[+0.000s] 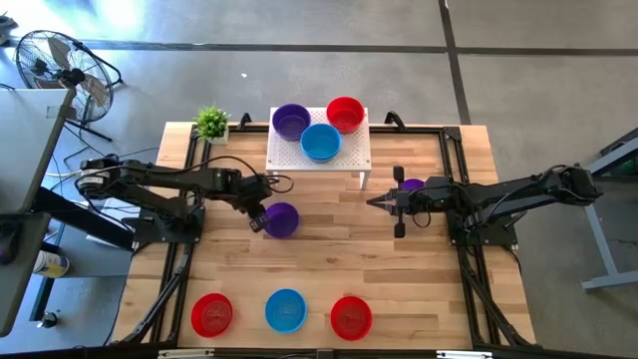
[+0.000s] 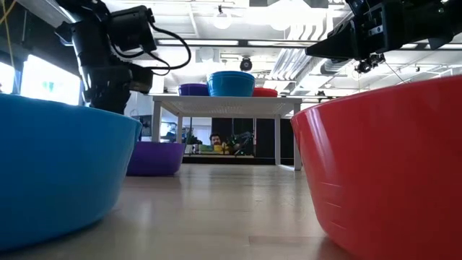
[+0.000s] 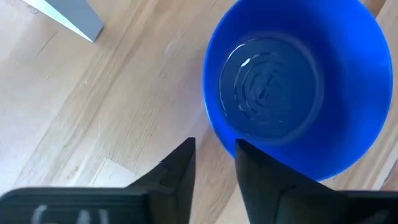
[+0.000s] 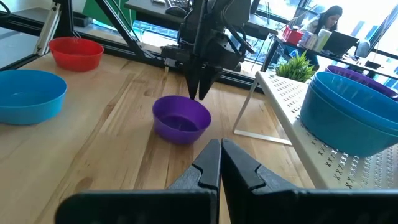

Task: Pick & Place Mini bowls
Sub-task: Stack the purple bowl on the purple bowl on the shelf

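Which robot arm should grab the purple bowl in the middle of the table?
Probably the left arm. Its left gripper sits at the rim of the purple bowl, fingers slightly apart. The right gripper, shut, hangs farther off across the table.

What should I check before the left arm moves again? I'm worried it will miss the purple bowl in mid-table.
1. Left gripper at the purple bowl: ok, it is right beside the rim.
2. Rim between its fingers: ok. The left wrist view shows the rim in the gap, close to one finger.
3. Bowl upright and empty: ok.
4. Right gripper out of the way: ok. It is shut, empty and apart from the bowl.
5. Free spot on the white stand: cannot tell, since the stand bowls cover much of it.
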